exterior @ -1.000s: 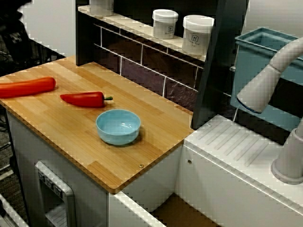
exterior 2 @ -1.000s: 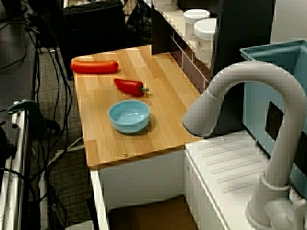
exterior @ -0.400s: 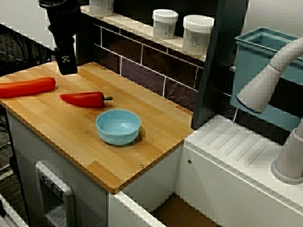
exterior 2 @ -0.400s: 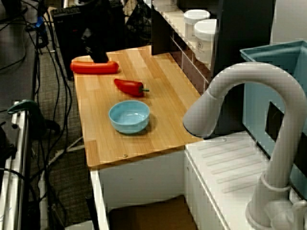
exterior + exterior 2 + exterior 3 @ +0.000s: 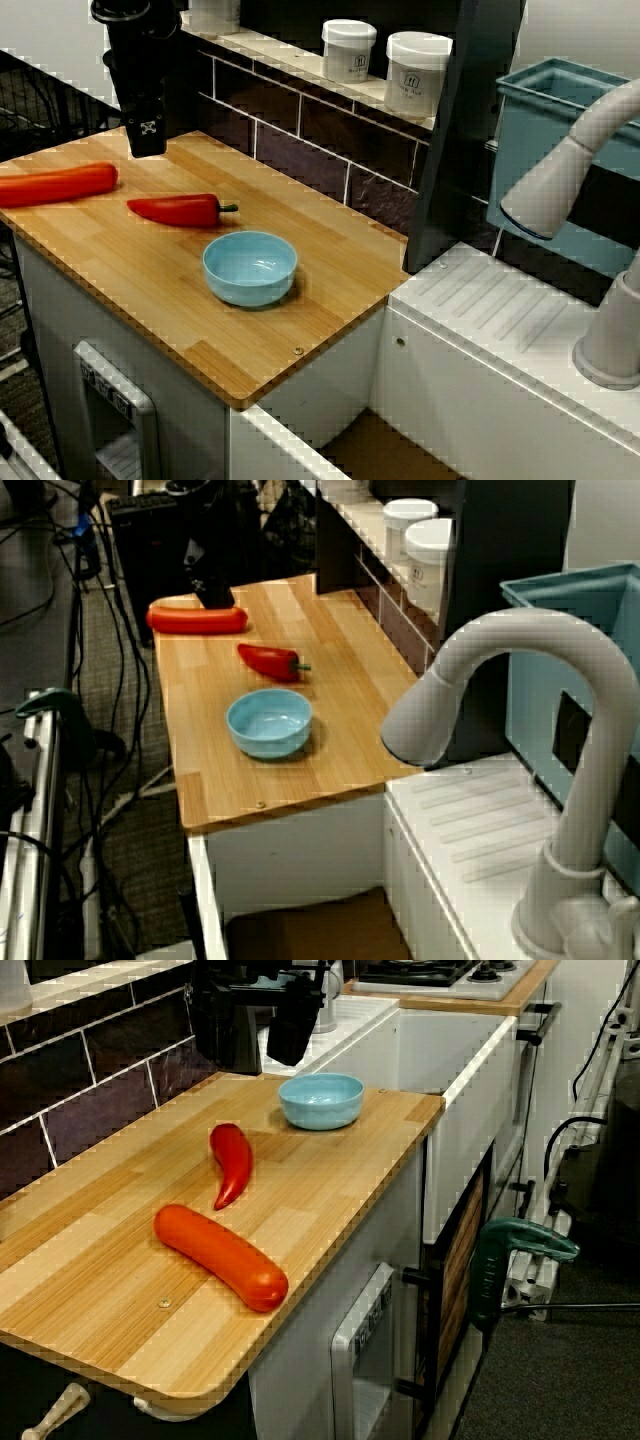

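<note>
Item 1: fingers [image 5: 228,1030], black, set apart, nothing betw. them; hover above back edge of wood surface [image 5: 330,280].
Item 2: red sausage [image 5: 55,184], lying flat nr. surface's end, just beside fingers, not touched.
Item 3: red pepper [image 5: 175,210], flat, betw. sausage and blue bowl [image 5: 250,266].
Bowl upright, mid-surface.
Two white jars [image 5: 349,50] on shelf [image 5: 300,62] behind.

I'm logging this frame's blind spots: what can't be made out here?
Tool: a dark block in the side view, cut off by the top edge in the view from the opposite end; jaw opening unclear.
Red sausage: cut off by the side view's left edge.
Jar labels: too small to read.
</note>
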`<state>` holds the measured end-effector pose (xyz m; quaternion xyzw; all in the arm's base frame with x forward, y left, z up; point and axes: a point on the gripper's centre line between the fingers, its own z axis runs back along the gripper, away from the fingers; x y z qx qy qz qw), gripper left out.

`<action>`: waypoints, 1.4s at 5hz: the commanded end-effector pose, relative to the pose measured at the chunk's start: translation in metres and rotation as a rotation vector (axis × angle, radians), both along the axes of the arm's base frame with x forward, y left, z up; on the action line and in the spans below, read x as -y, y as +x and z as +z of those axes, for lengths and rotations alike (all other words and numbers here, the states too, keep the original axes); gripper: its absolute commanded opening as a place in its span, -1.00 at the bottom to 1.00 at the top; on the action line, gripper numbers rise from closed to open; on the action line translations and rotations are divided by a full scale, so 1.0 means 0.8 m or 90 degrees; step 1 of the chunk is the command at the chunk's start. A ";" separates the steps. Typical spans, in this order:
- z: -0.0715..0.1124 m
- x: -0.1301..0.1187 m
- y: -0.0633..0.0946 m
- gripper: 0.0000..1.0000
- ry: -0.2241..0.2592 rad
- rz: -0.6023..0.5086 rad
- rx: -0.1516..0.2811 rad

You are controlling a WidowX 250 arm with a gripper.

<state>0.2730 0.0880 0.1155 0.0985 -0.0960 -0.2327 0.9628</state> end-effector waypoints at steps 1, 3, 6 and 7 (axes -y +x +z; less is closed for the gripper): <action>0.003 -0.001 0.014 1.00 0.023 0.003 0.019; -0.023 -0.006 0.021 1.00 0.057 -0.002 0.052; -0.046 0.004 0.040 1.00 0.042 -0.043 0.035; -0.047 -0.002 0.051 1.00 0.014 -0.067 0.023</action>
